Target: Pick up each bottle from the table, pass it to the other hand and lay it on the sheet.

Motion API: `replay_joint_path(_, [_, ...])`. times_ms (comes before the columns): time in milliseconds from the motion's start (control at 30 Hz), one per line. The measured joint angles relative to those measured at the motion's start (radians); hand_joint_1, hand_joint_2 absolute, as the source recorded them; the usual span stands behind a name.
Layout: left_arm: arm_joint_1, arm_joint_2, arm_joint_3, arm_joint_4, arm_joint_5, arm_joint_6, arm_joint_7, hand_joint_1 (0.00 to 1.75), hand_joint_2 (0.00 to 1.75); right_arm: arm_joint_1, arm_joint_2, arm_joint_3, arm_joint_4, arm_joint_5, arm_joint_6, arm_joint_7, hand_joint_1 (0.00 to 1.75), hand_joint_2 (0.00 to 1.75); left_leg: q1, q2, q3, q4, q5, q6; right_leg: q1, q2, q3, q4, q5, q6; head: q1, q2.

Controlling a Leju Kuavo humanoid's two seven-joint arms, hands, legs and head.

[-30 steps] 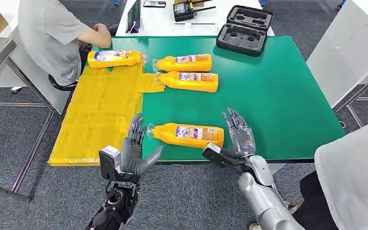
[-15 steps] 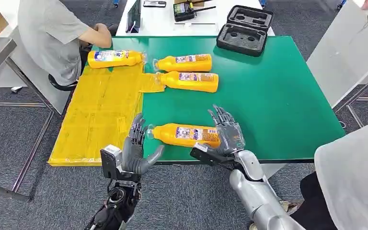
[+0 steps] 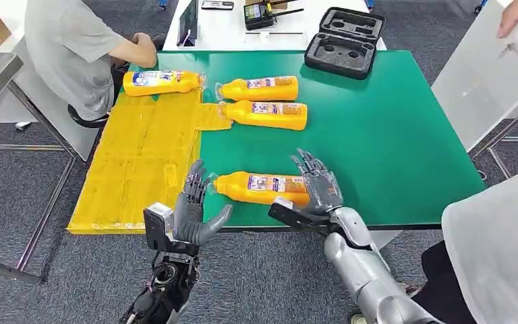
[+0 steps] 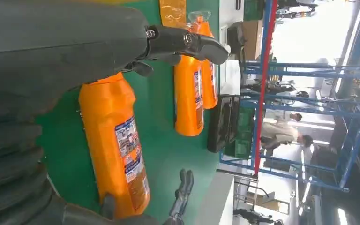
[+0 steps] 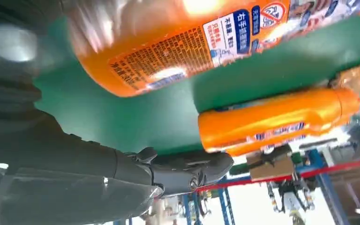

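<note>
Green worktop [image 3: 391, 135] with a yellow sheet [image 3: 141, 155] over its left part. The nearest bottle [image 3: 260, 189] lies on its side close to the front edge, cap toward the sheet. Right hand [image 3: 318, 185] is set at the bottle's base, fingers spread, nothing gripped; left hand [image 3: 192, 206] stands open by the cap. The bottle is judged rigid, smooth plastic, likely slippery and prone to rolling; mid-body at the label is the suggested hold. Open room is noted to the right; three bottles [image 3: 263, 101] lie beyond.
</note>
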Motion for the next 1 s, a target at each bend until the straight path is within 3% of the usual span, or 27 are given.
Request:
replay_joint_path(433, [-0.007, 0.0, -0.021, 0.0, 0.0, 0.007, 0.0, 0.0, 1.75, -0.052, 0.013, 0.007, 0.091, -0.102, 0.112, -0.082, 0.0, 1.75, 0.0, 0.0, 0.0, 0.0, 0.0, 0.0, 0.0, 0.0, 0.0, 0.0, 0.0, 0.0, 0.0, 0.0])
replay_joint_path(1000, [-0.003, 0.0, -0.029, -0.017, -0.012, 0.01, 0.004, 0.0, 1.75, -0.025, -0.009, 0.016, 0.133, -0.124, 0.103, -0.065, 0.0, 1.75, 0.0, 0.0, 0.0, 0.0, 0.0, 0.0, 0.0, 0.0, 0.0, 0.0, 0.0, 0.0, 0.0, 0.0])
